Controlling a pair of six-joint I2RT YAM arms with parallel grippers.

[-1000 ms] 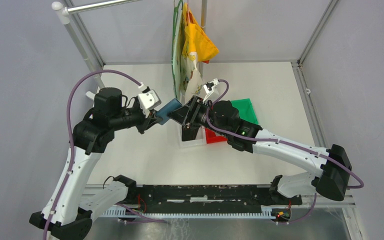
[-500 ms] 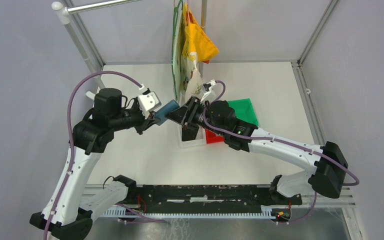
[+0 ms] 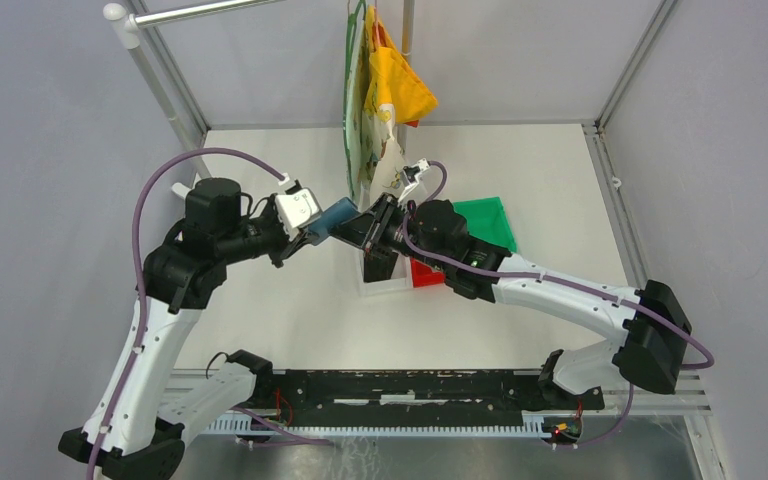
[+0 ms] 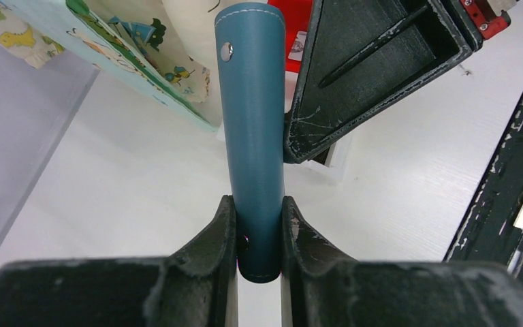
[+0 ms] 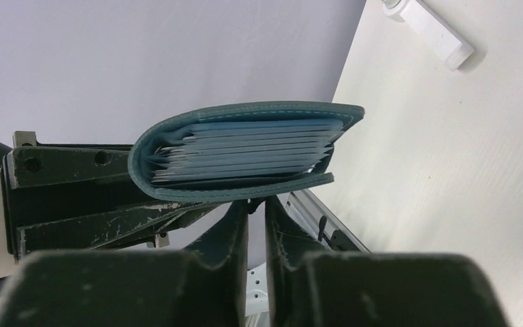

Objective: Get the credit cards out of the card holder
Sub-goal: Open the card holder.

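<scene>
So the card holder (image 4: 252, 102) isn't lying on anything right now, it's up in the air over the middle of the tabletop (image 3: 290, 310), a bit nearer the back edge than the front. It sits just left of the white bin (image 3: 385, 285). The left gripper (image 4: 259, 225) has it clamped at one end, a finger pressed on each face, so the fold stays closed.

The right gripper (image 5: 257, 208) comes in from the other side, tips right under the lower flap. Its jaws are drawn close, with only a thin slit between them. We honestly can't tell whether they've pinched the flap's edge or are just touching it.

From the right wrist view we see a stack of pale blue layers (image 5: 245, 146) between the two covers. The credit cards are presumably in there, but we can't tell card edges from pocket edges.

Handling-wise, we'd guess the wallet is light, soft and floppy, so it'll bend rather than resist. The cards should be stiff, thin and slick, probably snug in their slots. Our pick would be to peel one free cover open first, then nip a card by its exposed short edge and pull it straight along the pocket, while the left keeps hold near the spine so the whole thing doesn't twist
</scene>
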